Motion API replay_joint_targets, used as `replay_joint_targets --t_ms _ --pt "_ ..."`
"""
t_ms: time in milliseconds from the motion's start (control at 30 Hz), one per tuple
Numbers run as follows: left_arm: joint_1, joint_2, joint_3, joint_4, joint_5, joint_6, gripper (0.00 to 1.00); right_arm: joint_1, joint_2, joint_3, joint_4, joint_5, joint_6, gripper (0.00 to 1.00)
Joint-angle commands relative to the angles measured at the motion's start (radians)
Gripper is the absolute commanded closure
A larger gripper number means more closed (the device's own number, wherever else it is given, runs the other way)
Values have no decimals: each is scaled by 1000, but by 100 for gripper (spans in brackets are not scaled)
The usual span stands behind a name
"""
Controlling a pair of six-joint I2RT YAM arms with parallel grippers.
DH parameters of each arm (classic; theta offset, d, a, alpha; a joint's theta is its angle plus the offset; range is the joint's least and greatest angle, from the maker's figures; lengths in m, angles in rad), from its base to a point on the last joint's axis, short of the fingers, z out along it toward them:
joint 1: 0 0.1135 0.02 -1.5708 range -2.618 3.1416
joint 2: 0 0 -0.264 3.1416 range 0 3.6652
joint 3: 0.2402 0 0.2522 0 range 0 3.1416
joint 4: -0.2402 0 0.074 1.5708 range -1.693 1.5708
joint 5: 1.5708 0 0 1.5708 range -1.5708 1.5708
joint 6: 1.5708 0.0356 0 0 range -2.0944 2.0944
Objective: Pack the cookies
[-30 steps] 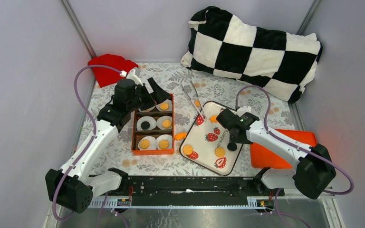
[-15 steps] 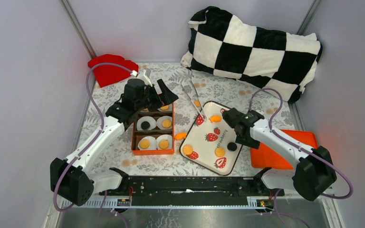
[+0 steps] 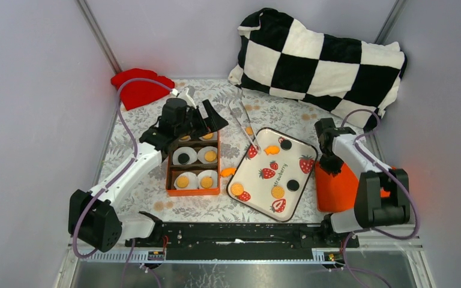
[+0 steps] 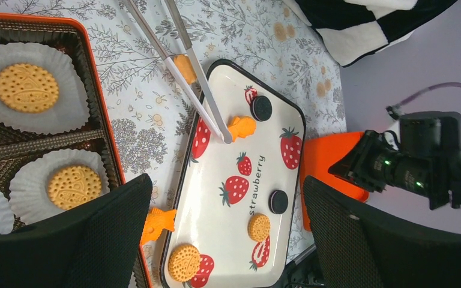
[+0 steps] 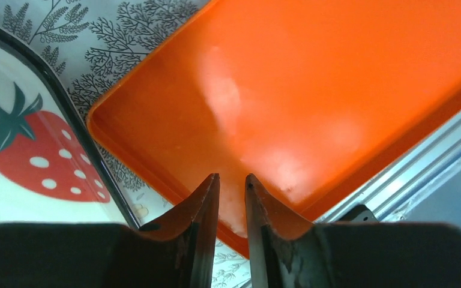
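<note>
Loose cookies lie on the strawberry-print tray [image 3: 263, 187]: two golden ones [image 3: 237, 189] [image 3: 278, 192] and two black ones [image 3: 286, 144] [image 3: 293, 185]. The left wrist view shows the same golden [image 4: 184, 262] [image 4: 259, 227] and black [image 4: 278, 201] cookies. More cookies [image 3: 206, 181] sit in white paper cups inside the orange box [image 3: 169, 174]. My left gripper [image 3: 207, 123] [image 4: 228, 186] hovers wide open over the box's far end, holding nothing. My right gripper [image 3: 331, 168] [image 5: 232, 177] hangs over the orange lid [image 5: 312, 90], its jaws a narrow gap apart with nothing between them.
Metal tongs [image 3: 244, 123] rest with their tips on the tray. Orange fish-shaped pieces rest on the tray [image 3: 271, 150] and beside the box [image 3: 228, 171]. A checkered pillow [image 3: 321, 57] fills the back right and a red cloth [image 3: 141, 84] the back left.
My right gripper left the tray, swung right over the orange lid and narrowed its jaws, uncovering a black cookie at the tray's far end. My left gripper shifted slightly right.
</note>
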Motion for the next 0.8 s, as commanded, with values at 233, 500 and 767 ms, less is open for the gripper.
replay_joint_targets --t_ms 233,500,767 --pt "-5 15 19 65 11 2 1 -21 310 114 150 -72 -82 70" --pt "-5 17 22 45 -33 9 1 -18 475 360 174 -161 -133 68" --pt "-5 27 31 19 -82 18 1 -2 700 684 152 -267 -190 66"
